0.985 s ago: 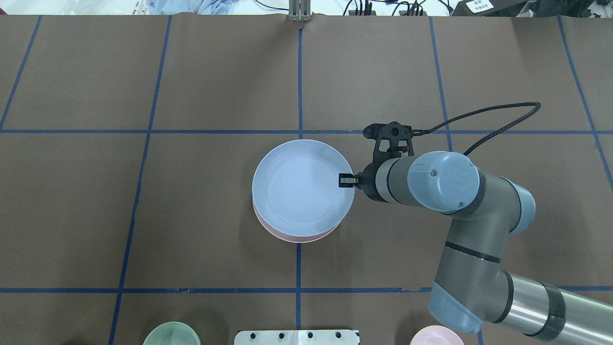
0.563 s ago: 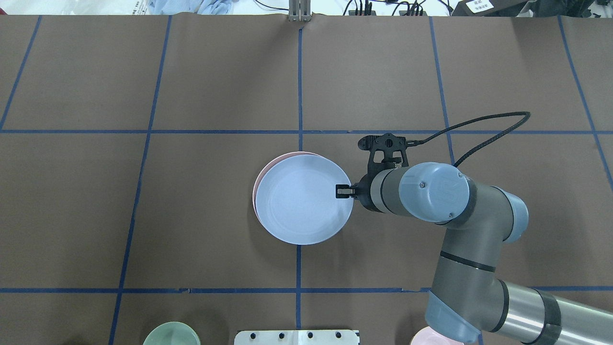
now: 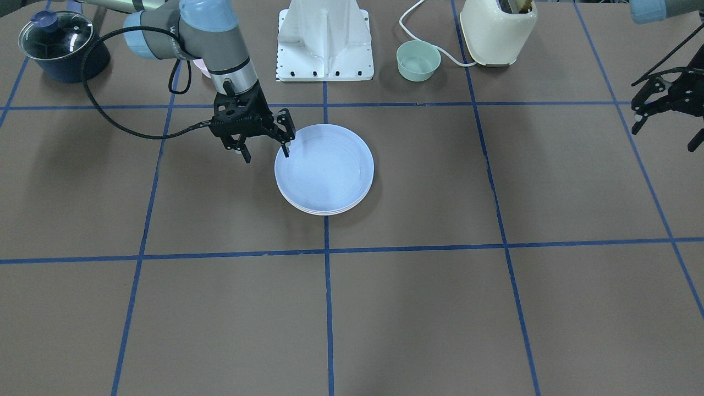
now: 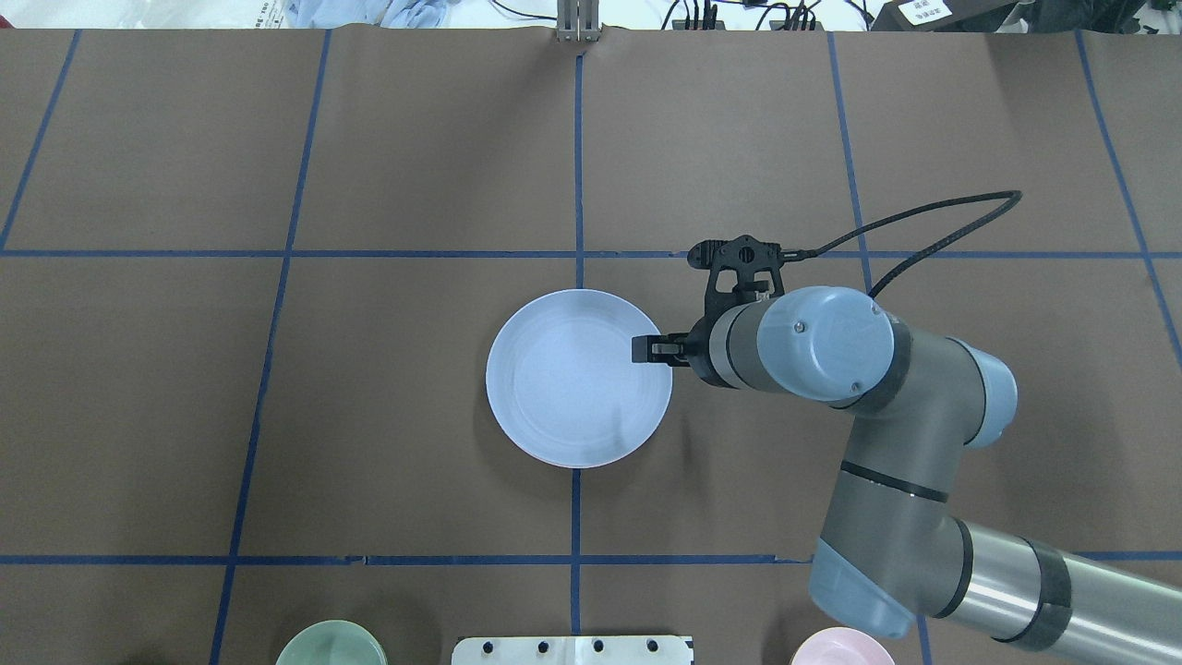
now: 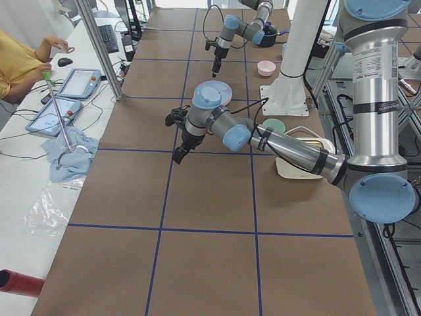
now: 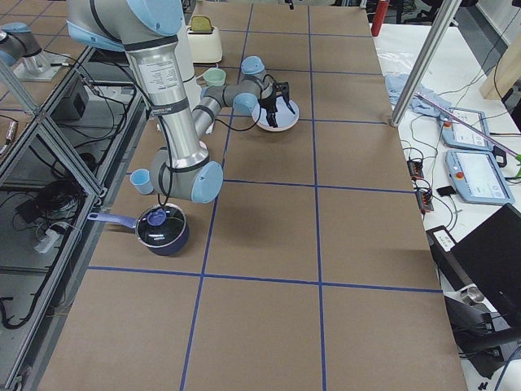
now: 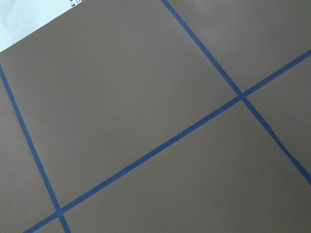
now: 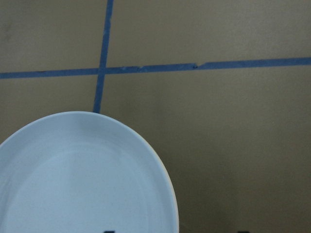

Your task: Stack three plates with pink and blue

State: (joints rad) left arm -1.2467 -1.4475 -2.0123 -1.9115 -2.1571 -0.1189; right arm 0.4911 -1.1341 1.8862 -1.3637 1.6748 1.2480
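The round matte light blue plate (image 4: 577, 377), skewed a second ago, now lies square on the plates beneath (image 3: 324, 212), its rim just under the right gripper (image 3: 267, 157). Jaws spread wide, empty. Stack judged complete.

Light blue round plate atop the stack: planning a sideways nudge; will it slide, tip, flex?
Likely stiff: the light blue round plate shows a crisp rim. Wide and shallow, it probably won't tip. Nested on the stack, it may resist sliding.
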